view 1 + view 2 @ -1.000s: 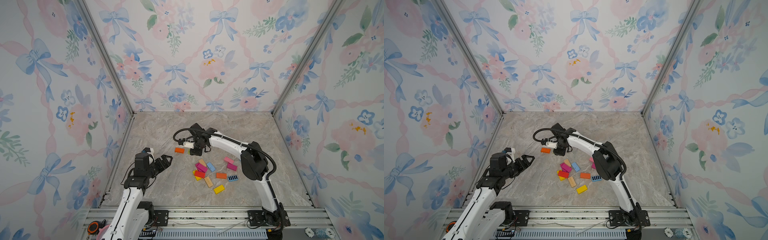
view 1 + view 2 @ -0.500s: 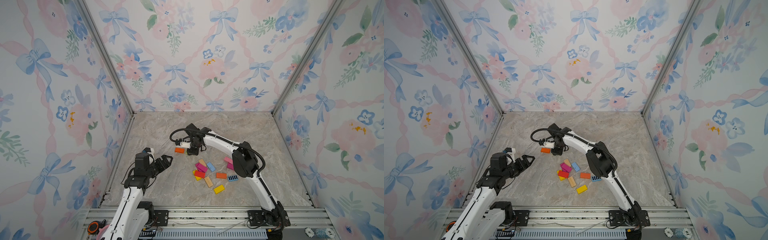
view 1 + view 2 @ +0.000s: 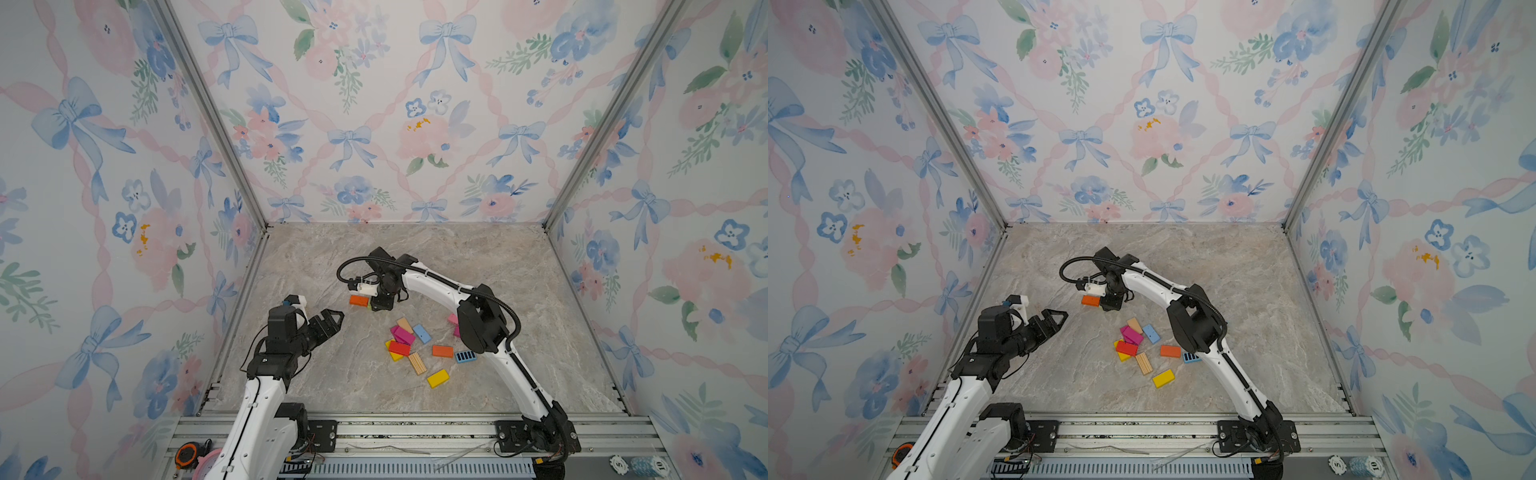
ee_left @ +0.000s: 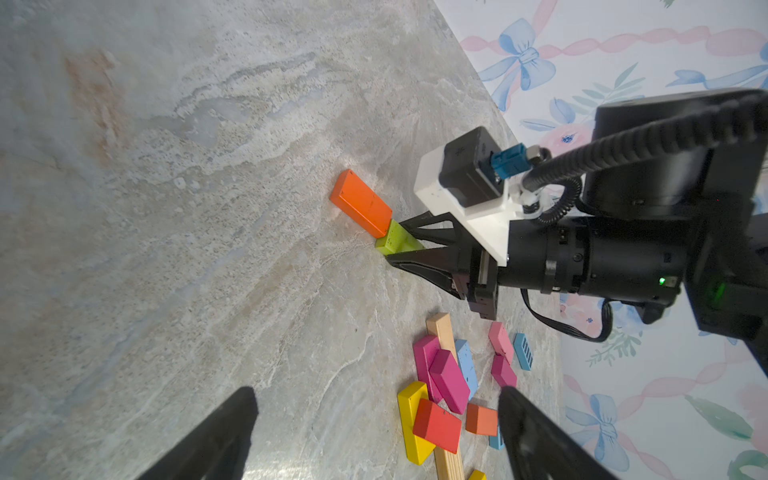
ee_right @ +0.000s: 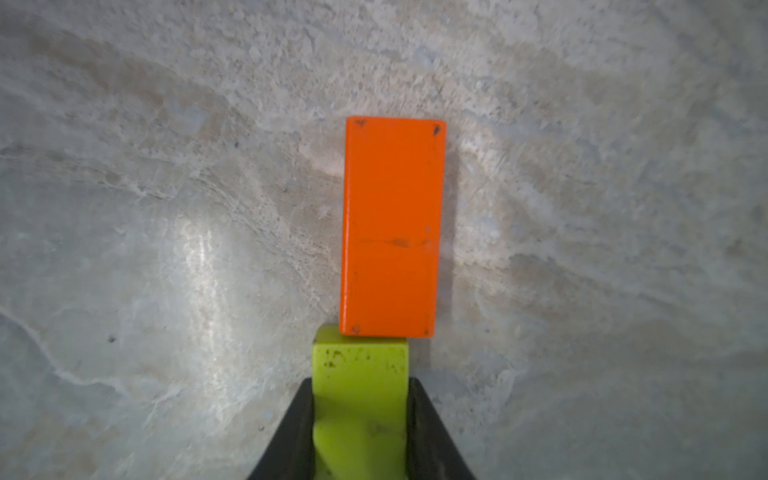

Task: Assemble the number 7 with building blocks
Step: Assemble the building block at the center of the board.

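The green block (image 5: pixel 360 399) is pinched by its long sides between the closed jaws of the right claw (image 5: pixel 360 382). Its free end meets the near short end of an orange block (image 5: pixel 392 226), which lies flat on the marble-look table (image 3: pixel 478 257). The two run in one line, with the green one set slightly to one side of the orange one. No more of the 7 shows than this pair. In both top views the pair sits just left of the frame's centre: the orange block (image 3: pixel 359 300) shows in full, while the green one is only a sliver at the tip of the right claw (image 3: pixel 380 305).

The loose blocks lie in a cluster below and to the right of that pair, well apart from it. They include:
- a tan one (image 3: pixel 405 324)
- two magenta ones (image 3: pixel 402 334)
- a red one (image 3: pixel 400 348) resting on a yellow one
- a light blue one (image 3: pixel 422 333)
- a second orange one (image 3: pixel 442 351)
- a striped blue one (image 3: pixel 465 356)
- a lined wooden one (image 3: pixel 417 363)
- another yellow one (image 3: pixel 437 378), lowest of all
- a pink one (image 3: pixel 453 319), which peeks out beside the right arm's elbow

The left claw (image 3: pixel 334 318) hangs left of the cluster with its fingers (image 4: pixel 220 436) spread wide, gripping nothing.
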{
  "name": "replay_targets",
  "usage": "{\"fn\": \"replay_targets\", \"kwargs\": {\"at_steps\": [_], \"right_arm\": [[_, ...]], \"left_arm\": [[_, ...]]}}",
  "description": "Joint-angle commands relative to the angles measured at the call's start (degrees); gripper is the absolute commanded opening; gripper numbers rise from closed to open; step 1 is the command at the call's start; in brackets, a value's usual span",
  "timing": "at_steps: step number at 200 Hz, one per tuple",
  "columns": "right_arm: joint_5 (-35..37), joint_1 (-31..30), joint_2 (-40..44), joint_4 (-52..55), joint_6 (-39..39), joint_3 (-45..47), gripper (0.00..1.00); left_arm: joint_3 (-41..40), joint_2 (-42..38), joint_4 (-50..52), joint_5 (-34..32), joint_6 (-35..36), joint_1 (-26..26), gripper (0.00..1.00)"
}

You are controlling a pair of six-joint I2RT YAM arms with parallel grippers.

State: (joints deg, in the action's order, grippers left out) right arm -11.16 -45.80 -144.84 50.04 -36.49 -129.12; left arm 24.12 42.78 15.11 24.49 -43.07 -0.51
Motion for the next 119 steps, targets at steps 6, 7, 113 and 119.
{"fn": "replay_targets", "kwargs": {"at_steps": [6, 7, 113, 119], "right_arm": [[-0.46, 0.43, -2.60, 2.69, 1.15, -1.74, 0.25], [-0.45, 0.44, -2.58, 2.65, 1.20, -1.74, 0.25], [0.42, 1.16, -4.11, 0.99, 2.13, -2.19, 0.28], [0.43, 1.23, -4.20, 0.89, 2.20, -2.19, 0.29]], "left_arm": [[0.33, -0.63, 0.97, 0.11, 1.51, -0.62, 0.93], [0.37, -0.66, 0.97, 0.11, 1.50, -0.63, 0.93], [0.31, -0.40, 0.84, 0.12, 1.66, -0.72, 0.93], [0.36, -0.47, 0.86, 0.12, 1.66, -0.72, 0.93]]}}
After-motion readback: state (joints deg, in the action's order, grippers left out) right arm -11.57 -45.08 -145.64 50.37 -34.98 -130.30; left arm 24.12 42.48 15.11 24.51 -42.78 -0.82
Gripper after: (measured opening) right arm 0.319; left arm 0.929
